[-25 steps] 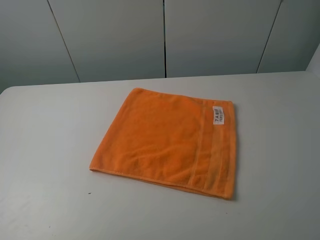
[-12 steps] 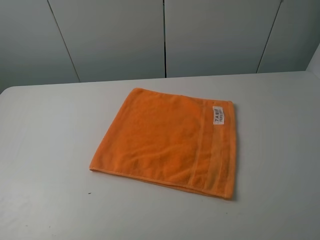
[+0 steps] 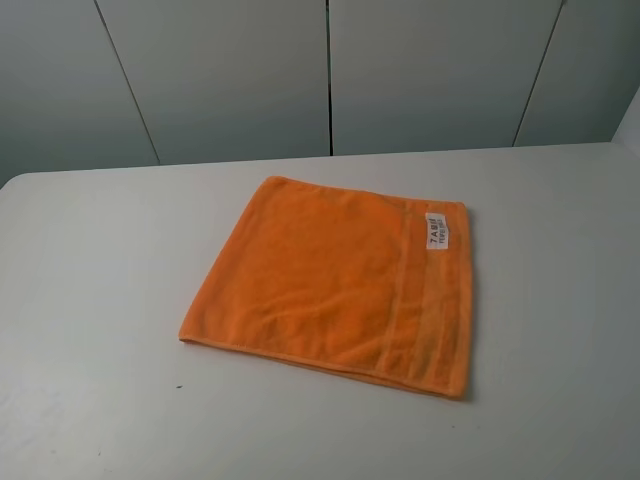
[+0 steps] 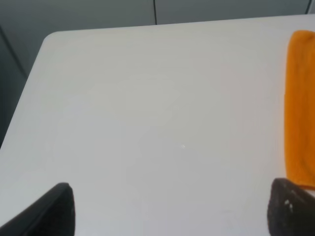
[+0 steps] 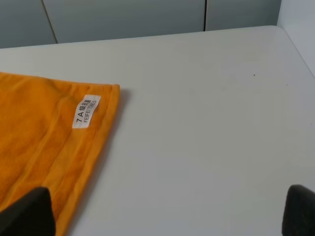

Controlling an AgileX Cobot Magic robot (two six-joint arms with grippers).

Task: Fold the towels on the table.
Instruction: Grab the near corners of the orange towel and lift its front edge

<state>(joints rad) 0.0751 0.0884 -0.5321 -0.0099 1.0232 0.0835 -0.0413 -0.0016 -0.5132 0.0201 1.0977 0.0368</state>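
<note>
Although both arms are seen only through their own wrist cameras, each gripper's state is plain. The left gripper [image 4: 172, 210] has its dark fingers [image 4: 55, 210] set wide apart and holds nothing; bare table [image 3: 90, 300] lies between them, and one fingertip sits just beside a side edge of the towel [image 3: 335, 285]. The right gripper [image 5: 165, 212] likewise stands wide open and empty, one fingertip over the towel's banded side and the other over bare table. The orange towel lies flat near the middle of the table, its far hem close to the table's far edge. Its woven band [image 3: 425, 310] runs along the side facing the table's right edge. The white label [image 3: 437, 232] sits on that band near the towel's far right corner.
</note>
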